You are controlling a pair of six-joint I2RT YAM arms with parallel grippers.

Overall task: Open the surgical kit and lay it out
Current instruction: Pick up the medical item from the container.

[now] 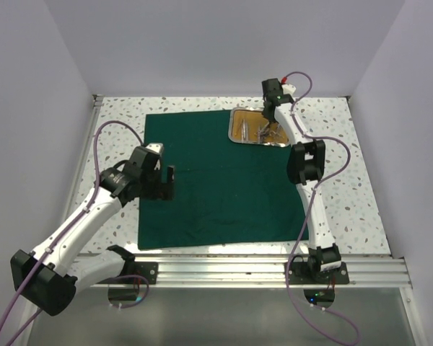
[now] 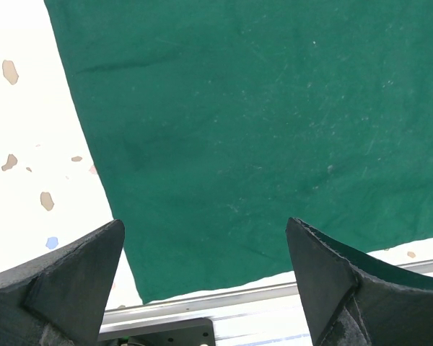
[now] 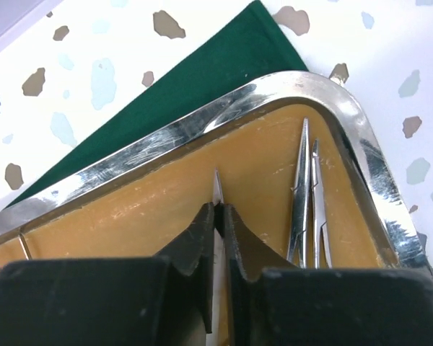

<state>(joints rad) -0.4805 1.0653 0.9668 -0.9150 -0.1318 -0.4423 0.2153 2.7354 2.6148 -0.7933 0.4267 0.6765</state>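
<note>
The dark green cloth [image 1: 216, 187] lies spread flat on the table. The steel tray [image 1: 234, 126] with tan-gold lining sits on the cloth's far right corner. My right gripper [image 1: 263, 130] is down inside the tray [image 3: 166, 144], shut on a thin pointed silver instrument [image 3: 217, 184] whose tip sticks out past the fingertips. I cannot tell whether it is tweezers or scissors. Two slim silver forceps-like tools [image 3: 307, 187] lie to its right in the tray. My left gripper [image 1: 166, 184] is open and empty above the cloth's near left part [image 2: 260, 130].
The speckled table [image 1: 353, 180] shows around the cloth. An aluminium rail [image 1: 260, 270] runs along the near edge, also seen in the left wrist view [image 2: 224, 295]. White walls enclose the left, back and right sides.
</note>
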